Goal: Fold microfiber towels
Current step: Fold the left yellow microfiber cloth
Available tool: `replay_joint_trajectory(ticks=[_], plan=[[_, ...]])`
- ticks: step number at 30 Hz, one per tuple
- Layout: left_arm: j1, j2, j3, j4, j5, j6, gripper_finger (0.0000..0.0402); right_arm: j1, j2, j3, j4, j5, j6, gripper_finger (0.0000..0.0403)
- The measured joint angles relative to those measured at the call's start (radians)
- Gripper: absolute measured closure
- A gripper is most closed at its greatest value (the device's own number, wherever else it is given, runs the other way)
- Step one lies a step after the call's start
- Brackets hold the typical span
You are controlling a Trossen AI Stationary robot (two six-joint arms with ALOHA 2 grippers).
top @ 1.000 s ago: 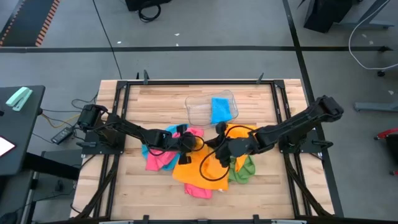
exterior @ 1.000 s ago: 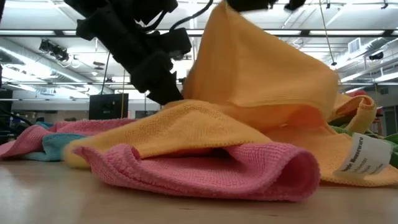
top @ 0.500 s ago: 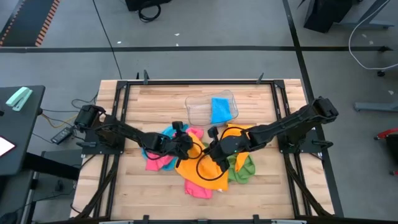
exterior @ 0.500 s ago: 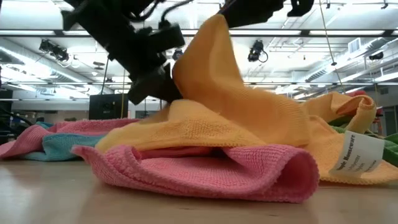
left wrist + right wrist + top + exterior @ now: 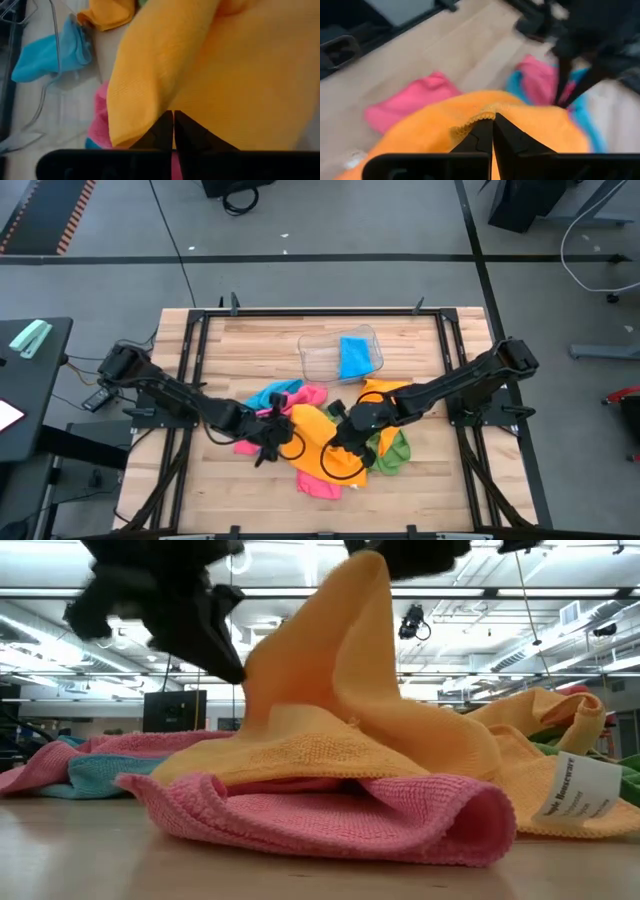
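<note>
An orange microfiber towel (image 5: 315, 445) lies on a heap of towels mid-table and is raised between both grippers. My left gripper (image 5: 278, 435) is shut on its left side, also seen in the left wrist view (image 5: 173, 120). My right gripper (image 5: 347, 425) is shut on its raised top; the right wrist view (image 5: 493, 122) shows this closely. A pink towel (image 5: 330, 815) lies folded under the orange one on the table. Another pink towel (image 5: 252, 442), a teal one (image 5: 272, 393) and a green one (image 5: 395, 448) lie around it. My left gripper pinches an edge of the orange towel (image 5: 162, 102) between its two shut fingers, slanting down from the table's left. That edge (image 5: 250, 665) is lifted clear of the heap. One layer or several, I cannot tell. My right gripper pinches the orange towel's stitched hem (image 5: 481, 116) between its two fingers, slanting down from the table's right. The held part forms the towel's peak (image 5: 368, 565), and the cloth drapes down from it onto the heap.
A clear plastic tray (image 5: 320, 360) at the table's far middle holds a blue towel (image 5: 355, 355). A second orange towel (image 5: 560, 720) lies at the right of the heap. Bare wood shows along the near and left parts of the table.
My left gripper has gone toward the table's left and near edges and up, taking the orange towel's edge along. That edge has lifted off the heap. My right gripper has sunk a little and shifted toward the table's near edge, still holding the peak. The orange towel now hangs narrower between the two.
</note>
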Motion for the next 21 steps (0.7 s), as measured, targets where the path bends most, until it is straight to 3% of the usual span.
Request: replay_joint_trajectory(ticks=[11, 15, 21], plan=[[-0.034, -0.047, 0.001, 0.004, 0.12, -0.181, 0.038, 0.034, 0.125, 0.0, 0.02, -0.209, 0.119, 0.0391], [-0.03, -0.042, 0.0, 0.018, 0.123, -0.225, 0.0366, 0.059, 0.163, 0.0, 0.014, -0.187, 0.144, 0.0391], [-0.03, -0.035, 0.001, 0.092, 0.165, -0.236, 0.033, 0.052, 0.183, 0.0, -0.012, -0.06, 0.213, 0.0367]])
